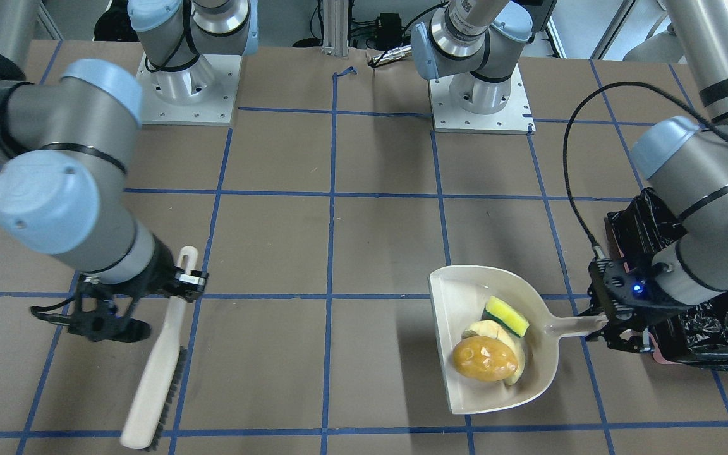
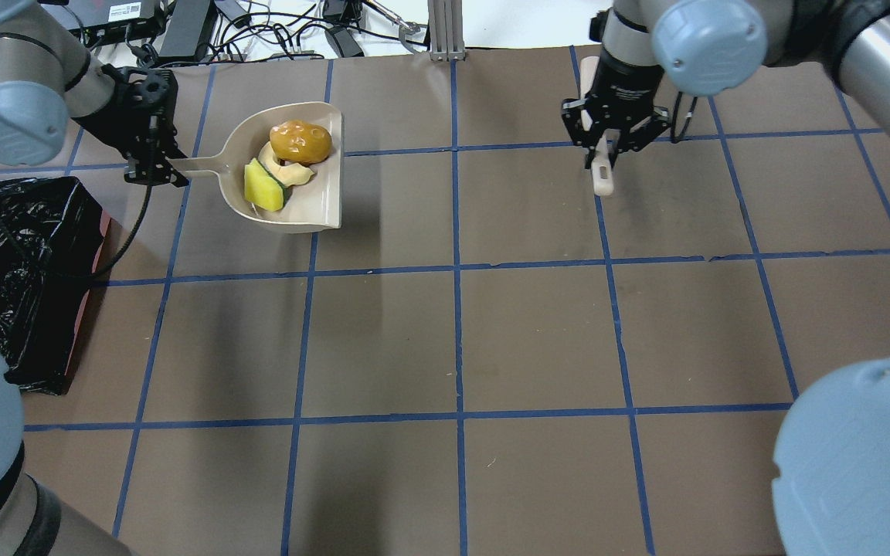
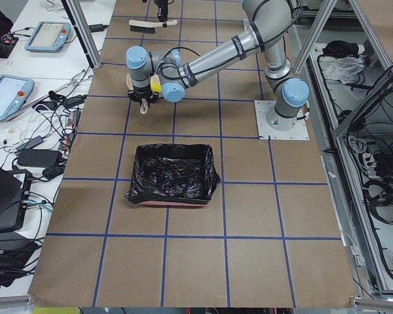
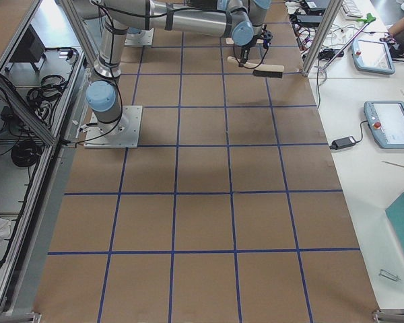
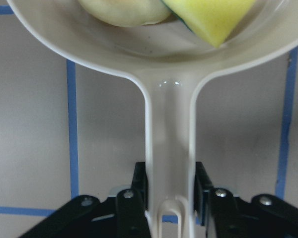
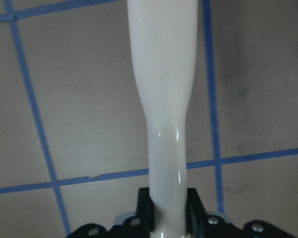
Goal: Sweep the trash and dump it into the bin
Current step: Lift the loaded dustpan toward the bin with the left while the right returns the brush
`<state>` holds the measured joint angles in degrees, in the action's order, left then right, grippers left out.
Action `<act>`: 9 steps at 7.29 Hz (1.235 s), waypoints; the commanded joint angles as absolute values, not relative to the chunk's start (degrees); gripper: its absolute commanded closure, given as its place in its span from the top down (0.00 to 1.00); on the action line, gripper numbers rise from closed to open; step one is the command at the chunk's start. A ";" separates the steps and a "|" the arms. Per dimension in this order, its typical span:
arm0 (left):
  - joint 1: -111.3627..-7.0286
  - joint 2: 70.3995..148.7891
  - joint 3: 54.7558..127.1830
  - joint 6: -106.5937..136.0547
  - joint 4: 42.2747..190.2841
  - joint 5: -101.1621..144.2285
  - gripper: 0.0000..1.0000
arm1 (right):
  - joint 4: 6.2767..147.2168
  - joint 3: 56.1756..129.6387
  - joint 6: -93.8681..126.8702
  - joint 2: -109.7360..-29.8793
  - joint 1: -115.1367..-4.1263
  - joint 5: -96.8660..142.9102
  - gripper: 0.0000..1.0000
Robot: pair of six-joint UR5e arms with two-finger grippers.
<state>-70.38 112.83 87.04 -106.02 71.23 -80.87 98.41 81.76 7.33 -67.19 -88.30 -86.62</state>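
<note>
My left gripper [image 1: 610, 325] is shut on the handle of the beige dustpan [image 1: 465, 392]; the left wrist view shows its jaws clamped on the handle [image 5: 170, 148]. The trash lies in the pan: a brown lump [image 1: 484, 358], a yellow-green sponge [image 1: 507, 315] and a cream slice [image 1: 490, 330]. The black-lined bin [image 1: 711, 322] stands just behind the left gripper, beside the pan's handle end. My right gripper [image 1: 177, 284] is shut on the handle of a cream brush [image 1: 155, 366]; the right wrist view shows this grip [image 6: 164, 99].
The brown table has blue tape grid lines [image 2: 456, 270]. Both arm bases [image 1: 478, 95] stand at the robot's edge. In the overhead view the bin [image 2: 12, 270] is at the left edge, the dustpan [image 2: 321, 208] beyond it, and the brush handle [image 2: 603, 177] right of centre.
</note>
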 commanded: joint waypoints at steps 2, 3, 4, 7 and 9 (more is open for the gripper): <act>-57.71 107.23 82.55 -112.75 89.77 -80.60 0.00 | 105.35 89.89 -4.82 -69.26 -74.91 -87.54 0.00; -51.74 108.53 81.31 -113.81 92.17 -80.42 0.00 | 107.90 91.65 -7.88 -68.91 -72.71 -89.71 0.00; -47.76 108.98 80.60 -118.60 92.28 -80.86 0.00 | 107.67 93.76 -12.35 -69.08 -70.34 -91.04 0.00; -41.85 113.10 71.48 -129.17 92.12 -88.40 0.00 | 110.48 97.38 -19.66 -68.82 -65.92 -90.27 0.00; -40.09 114.52 70.14 -131.66 87.38 -94.61 0.00 | 110.57 97.82 -21.70 -68.91 -66.44 -90.79 0.00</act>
<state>-41.30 113.80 71.21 -130.36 89.88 -90.19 110.48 97.46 -20.18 -69.06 -66.34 -90.71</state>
